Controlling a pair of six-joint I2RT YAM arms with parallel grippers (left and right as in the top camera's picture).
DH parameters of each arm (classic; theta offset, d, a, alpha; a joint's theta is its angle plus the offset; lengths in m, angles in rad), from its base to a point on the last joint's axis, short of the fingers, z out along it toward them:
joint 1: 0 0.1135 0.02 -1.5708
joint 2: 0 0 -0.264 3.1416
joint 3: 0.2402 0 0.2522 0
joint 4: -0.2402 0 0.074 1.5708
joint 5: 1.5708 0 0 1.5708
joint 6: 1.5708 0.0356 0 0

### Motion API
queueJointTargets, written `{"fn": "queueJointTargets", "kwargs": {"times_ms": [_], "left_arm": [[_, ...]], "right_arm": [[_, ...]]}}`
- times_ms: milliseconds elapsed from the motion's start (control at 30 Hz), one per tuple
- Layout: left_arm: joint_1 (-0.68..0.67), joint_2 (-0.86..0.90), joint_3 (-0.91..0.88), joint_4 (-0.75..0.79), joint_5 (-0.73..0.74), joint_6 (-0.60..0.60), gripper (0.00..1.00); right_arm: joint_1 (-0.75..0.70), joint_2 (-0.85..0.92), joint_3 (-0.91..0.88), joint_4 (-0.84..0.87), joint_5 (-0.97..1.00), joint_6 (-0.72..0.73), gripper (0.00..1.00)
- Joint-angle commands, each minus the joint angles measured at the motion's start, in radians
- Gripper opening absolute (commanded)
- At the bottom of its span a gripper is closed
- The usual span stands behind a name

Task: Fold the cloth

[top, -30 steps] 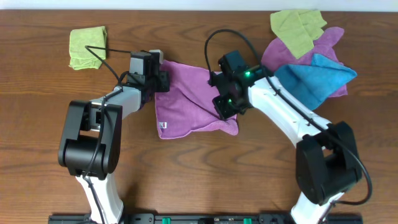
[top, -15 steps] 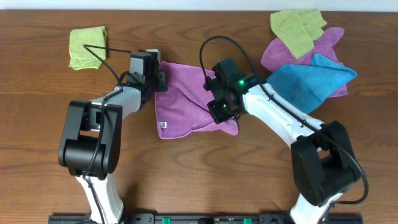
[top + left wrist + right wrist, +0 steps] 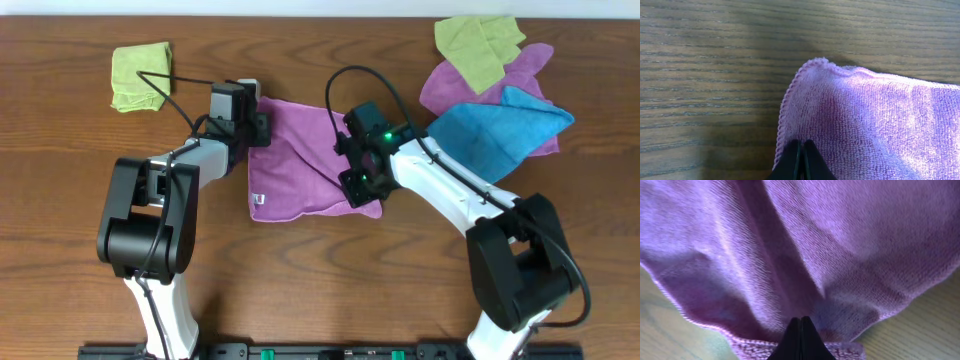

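Observation:
The purple cloth (image 3: 300, 160) lies partly spread on the table's middle, with its white tag (image 3: 258, 199) at the near left corner. My left gripper (image 3: 262, 128) is shut on the cloth's far left corner; in the left wrist view its jaws (image 3: 801, 150) pinch the hemmed edge of the cloth (image 3: 870, 120). My right gripper (image 3: 362, 180) is shut on the cloth's near right part. In the right wrist view its jaws (image 3: 801, 327) grip a bunched fold of the cloth (image 3: 815, 240) above the wood.
A second purple cloth (image 3: 470, 85) lies at the far right under a bright blue cloth (image 3: 505, 125) and a green cloth (image 3: 478, 42). Another folded green cloth (image 3: 140, 75) lies at the far left.
My right gripper moved a little left, then back and nearer, carrying the cloth's right part. The tagged corner crept slightly left and up. The left arm stayed still.

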Motion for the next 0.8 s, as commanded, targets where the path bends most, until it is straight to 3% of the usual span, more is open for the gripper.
{"fn": "queueJointTargets", "kwargs": {"times_ms": [0, 400, 767], "left_arm": [[-0.008, 0.060, -0.007, -0.025, -0.002, 0.018, 0.06], [-0.007, 0.060, -0.007, -0.025, -0.016, 0.018, 0.06], [0.003, 0.060, -0.007, -0.025, -0.038, 0.026, 0.06]], "right_arm": [[0.008, -0.021, -0.018, -0.012, 0.004, 0.028, 0.02], [0.128, -0.021, -0.025, -0.175, -0.019, 0.028, 0.01], [0.086, -0.061, -0.017, -0.069, 0.064, 0.070, 0.02]]}}
